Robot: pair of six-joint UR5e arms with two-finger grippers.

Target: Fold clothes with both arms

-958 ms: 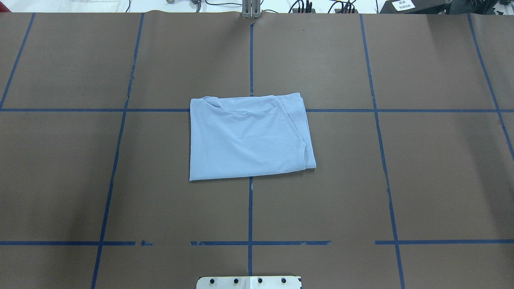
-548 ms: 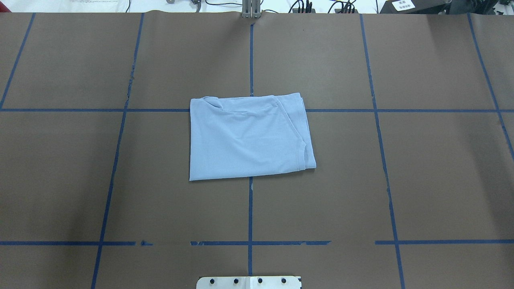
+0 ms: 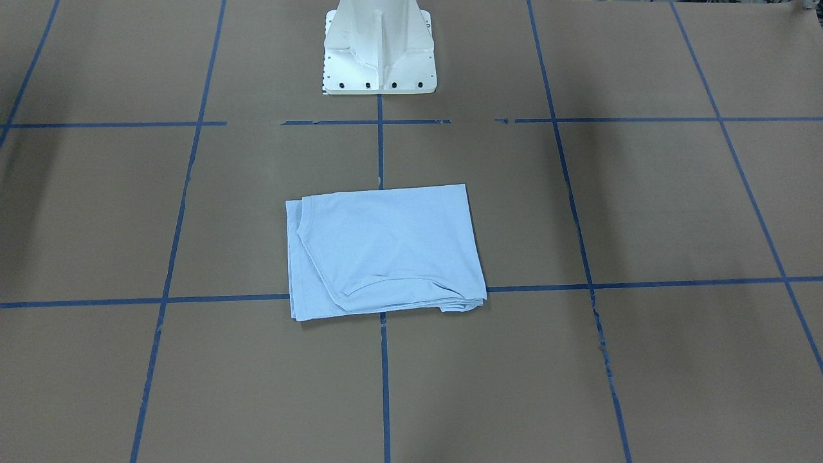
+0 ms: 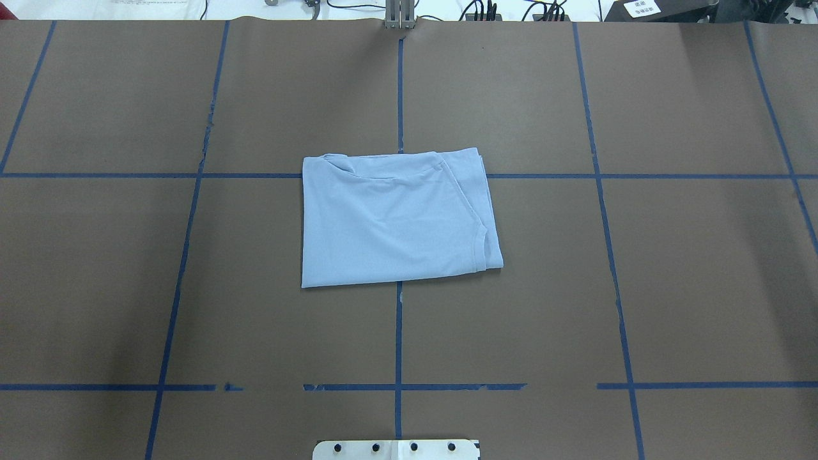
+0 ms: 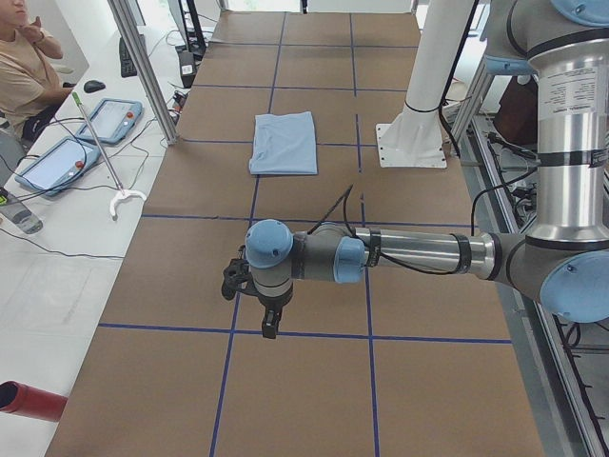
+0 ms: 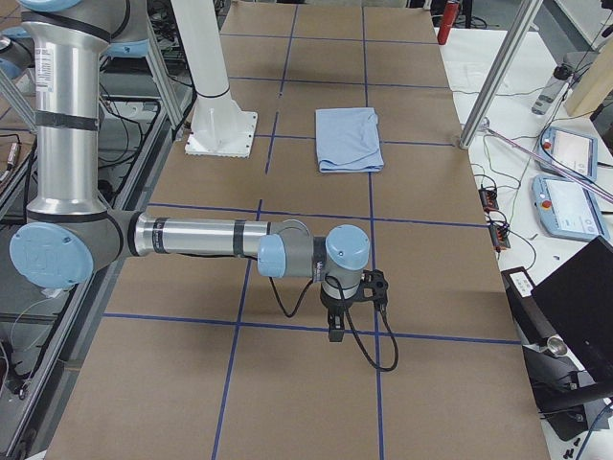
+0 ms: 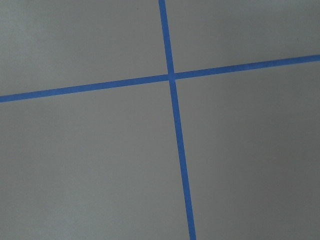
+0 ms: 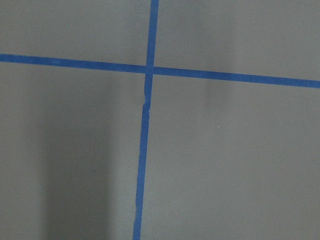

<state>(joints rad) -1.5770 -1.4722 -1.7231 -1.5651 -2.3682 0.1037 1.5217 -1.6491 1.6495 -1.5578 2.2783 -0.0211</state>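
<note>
The light blue T-shirt (image 4: 396,220) lies folded into a flat rectangle at the middle of the brown table, with the collar edge on its far side; it also shows in the front-facing view (image 3: 386,251) and both side views (image 5: 284,143) (image 6: 349,139). Its print is hidden. My left gripper (image 5: 269,328) hangs over the table far to the left of the shirt. My right gripper (image 6: 334,331) hangs far to its right. Neither touches the shirt, and I cannot tell whether either is open or shut. Both wrist views show only brown paper and crossing blue tape.
The white pedestal base (image 3: 379,51) stands on the robot's side of the shirt. Blue tape lines (image 4: 399,332) grid the table. An operator (image 5: 24,67), tablets (image 5: 109,119) and aluminium posts (image 5: 143,67) are beyond the far edge. A red cylinder (image 5: 29,400) lies beyond the table's far edge, towards the left.
</note>
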